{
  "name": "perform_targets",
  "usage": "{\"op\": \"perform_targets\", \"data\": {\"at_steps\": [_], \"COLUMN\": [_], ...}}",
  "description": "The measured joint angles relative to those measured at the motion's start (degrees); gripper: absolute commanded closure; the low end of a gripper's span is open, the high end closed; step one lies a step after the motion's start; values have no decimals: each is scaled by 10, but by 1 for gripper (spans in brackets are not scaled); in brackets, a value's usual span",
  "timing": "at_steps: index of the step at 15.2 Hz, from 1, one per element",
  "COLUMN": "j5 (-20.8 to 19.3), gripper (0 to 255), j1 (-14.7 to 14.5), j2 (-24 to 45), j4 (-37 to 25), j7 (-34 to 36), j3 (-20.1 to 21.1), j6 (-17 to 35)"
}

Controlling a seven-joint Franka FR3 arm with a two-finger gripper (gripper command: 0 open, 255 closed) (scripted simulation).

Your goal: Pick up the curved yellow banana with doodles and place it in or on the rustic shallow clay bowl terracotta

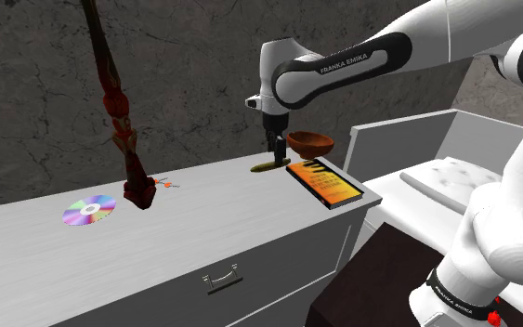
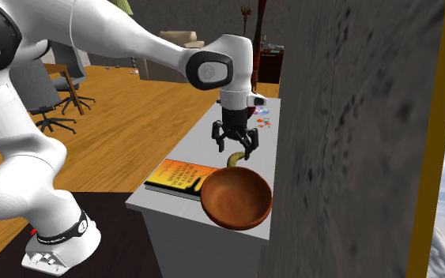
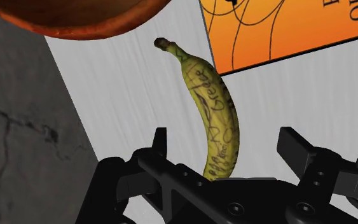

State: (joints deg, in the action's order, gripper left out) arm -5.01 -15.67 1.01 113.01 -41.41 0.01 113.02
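I see my pincer (image 3: 224, 135) open, its fingers straddling the banana (image 3: 210, 102) without touching it, on the counter (image 3: 126, 95) near the bowl (image 3: 75, 19).

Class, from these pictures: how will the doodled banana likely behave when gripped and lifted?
The banana lies flat on its curved side, so it probably won't roll, though a push may spin it. Its rounded skin could slip in the open gripper. It is likely stiff and light.
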Motion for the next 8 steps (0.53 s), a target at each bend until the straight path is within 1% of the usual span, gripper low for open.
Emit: {"op": "perform_targets", "data": {"at_steps": [4, 8], "j5": [-1, -1], "gripper": [0, 0], "j1": [1, 1], "j2": [7, 8], "j4": [20, 26], "j7": [0, 0], "j3": [-1, -1], "j6": [27, 34]}}
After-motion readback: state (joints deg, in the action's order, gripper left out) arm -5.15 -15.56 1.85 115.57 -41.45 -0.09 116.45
